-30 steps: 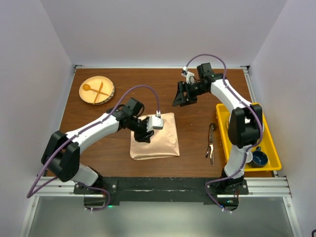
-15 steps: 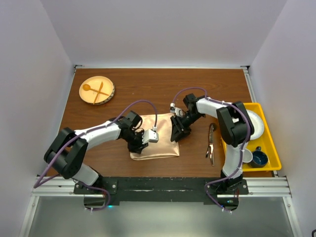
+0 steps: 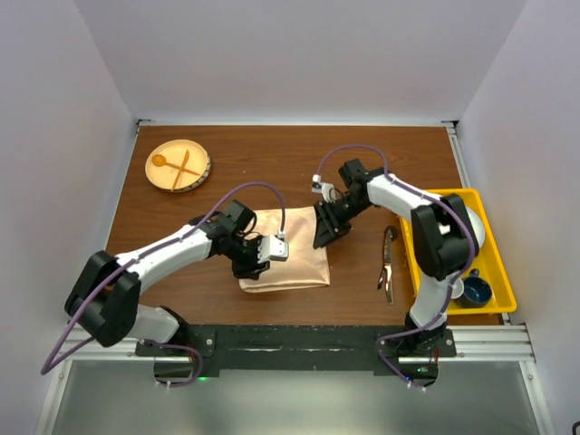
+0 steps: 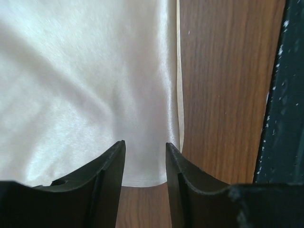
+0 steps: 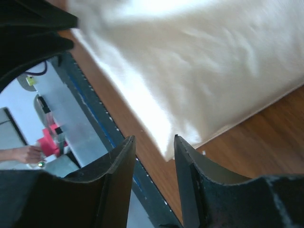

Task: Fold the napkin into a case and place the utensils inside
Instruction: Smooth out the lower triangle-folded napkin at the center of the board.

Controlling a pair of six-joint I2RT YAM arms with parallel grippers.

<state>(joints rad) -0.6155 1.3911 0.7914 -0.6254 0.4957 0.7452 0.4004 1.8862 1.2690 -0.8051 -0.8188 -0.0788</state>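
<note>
Both of your grippers hang part-open at the folded napkin (image 3: 294,252) on the table (image 3: 381,163), left gripper (image 4: 145,148) by its near left corner, right gripper (image 5: 153,140) by its right edge

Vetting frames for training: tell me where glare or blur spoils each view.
Top view: evenly lit, sharp, the napkin keeps its peach colour. Left wrist view: napkin glares near white; left fingers dark but crisp. Right wrist view: napkin blown out toward the top, slightly soft; right fingers near-black.

Napkin (image 3: 294,260) mid-table, utensils (image 3: 388,263) to its right, plate (image 3: 198,169) far left behind.
</note>
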